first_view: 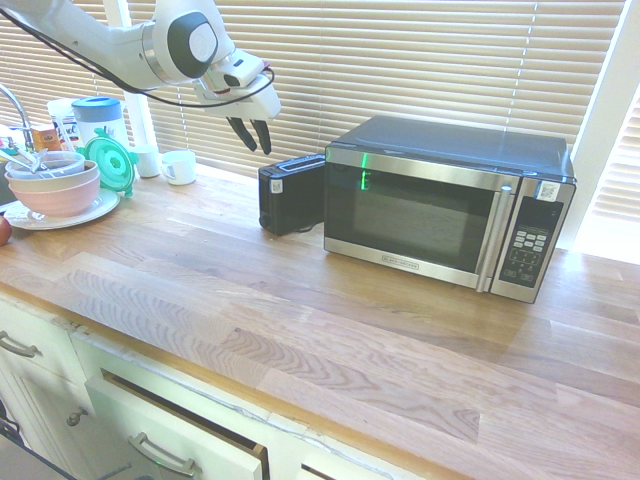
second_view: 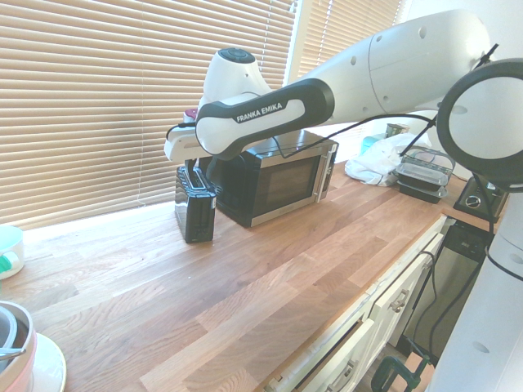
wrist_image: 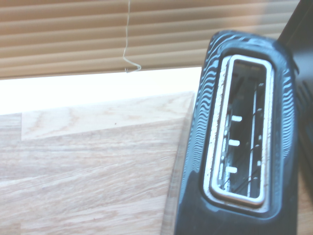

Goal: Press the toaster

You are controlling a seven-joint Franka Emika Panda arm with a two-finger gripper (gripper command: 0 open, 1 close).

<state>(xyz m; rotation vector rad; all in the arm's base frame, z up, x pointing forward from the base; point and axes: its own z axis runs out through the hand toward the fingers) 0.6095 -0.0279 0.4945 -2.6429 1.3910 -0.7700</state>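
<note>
The black toaster (first_view: 291,193) is standing on the wooden counter (first_view: 300,320), just beside the end of the stainless-steel microwave (first_view: 440,205), in front of the window blinds (first_view: 400,60). The gripper (first_view: 254,133) is hovering above the toaster without touching it, its fingers (first_view: 262,137) standing narrowly apart and holding nothing. The wrist view is looking into the toaster's open slot (wrist_image: 242,132).

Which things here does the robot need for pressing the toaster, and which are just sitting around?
Needed for the job:
toaster
gripper, hanging above the toaster, not touching it

Just sitting around:
microwave
white cup
stacked bowls
green lid
food containers
</note>
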